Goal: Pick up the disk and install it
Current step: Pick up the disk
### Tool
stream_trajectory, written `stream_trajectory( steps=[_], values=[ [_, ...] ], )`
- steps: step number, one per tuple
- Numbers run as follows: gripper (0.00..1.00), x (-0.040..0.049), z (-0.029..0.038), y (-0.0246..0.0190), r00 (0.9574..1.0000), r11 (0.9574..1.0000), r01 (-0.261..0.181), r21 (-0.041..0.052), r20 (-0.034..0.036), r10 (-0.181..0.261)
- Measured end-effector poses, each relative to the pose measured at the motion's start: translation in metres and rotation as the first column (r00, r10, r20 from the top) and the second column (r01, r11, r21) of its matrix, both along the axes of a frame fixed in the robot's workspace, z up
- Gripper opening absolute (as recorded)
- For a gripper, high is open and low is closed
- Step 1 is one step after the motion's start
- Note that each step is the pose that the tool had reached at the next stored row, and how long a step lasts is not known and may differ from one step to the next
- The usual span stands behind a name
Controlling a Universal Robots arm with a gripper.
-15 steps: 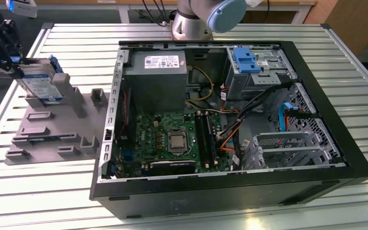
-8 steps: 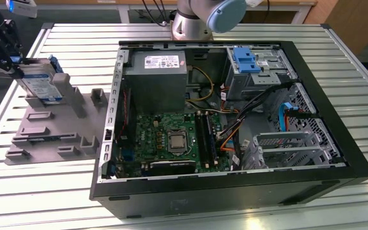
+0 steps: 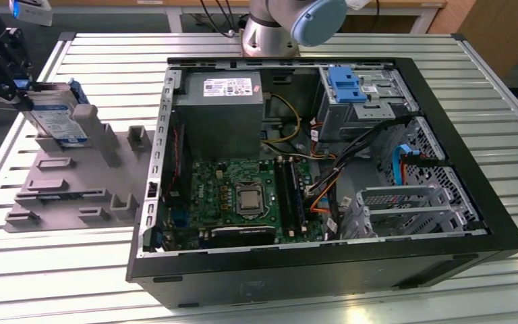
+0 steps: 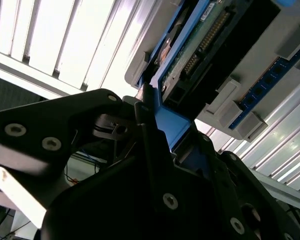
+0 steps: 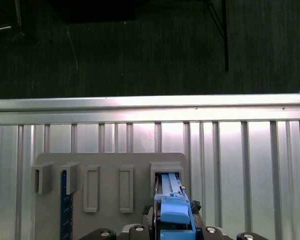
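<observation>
One step of two is judged to be under way: the disk is gripped, while nothing of the installing is done. At the exterior view's left the gripper (image 3: 23, 91) is seen set on the upper end of the disk (image 3: 61, 121), which is held upright on edge in the grey fixture (image 3: 70, 189), directly below the hand. In the second wrist view the black fingers (image 4: 146, 112) are pressed against the blue carrier end from both sides, so the hand is taken to be clamped on the disk. In the first wrist view the carrier is seen running from between the fingers into the fixture's slot (image 5: 166, 170). Whether it is raised at all cannot be told. Further right, well apart from the hand, the open computer case (image 3: 475, 223) is laid on the slatted table (image 3: 52, 270). Its drive bay (image 3: 376, 94), at the corner farthest from the gripper, is not yet filled by this disk.
</observation>
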State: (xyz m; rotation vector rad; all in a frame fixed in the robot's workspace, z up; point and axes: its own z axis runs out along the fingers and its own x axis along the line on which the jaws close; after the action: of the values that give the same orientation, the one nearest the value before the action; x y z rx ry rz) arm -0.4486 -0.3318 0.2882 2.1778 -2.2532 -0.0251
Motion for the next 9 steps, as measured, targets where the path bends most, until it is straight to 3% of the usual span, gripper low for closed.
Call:
stream_trajectory(
  steps=[9],
  values=[
    [0.37,0.0000,0.0000,0.0000,1.0000,1.0000,0.001,0.0000,0.0000,-0.001]
  ],
)
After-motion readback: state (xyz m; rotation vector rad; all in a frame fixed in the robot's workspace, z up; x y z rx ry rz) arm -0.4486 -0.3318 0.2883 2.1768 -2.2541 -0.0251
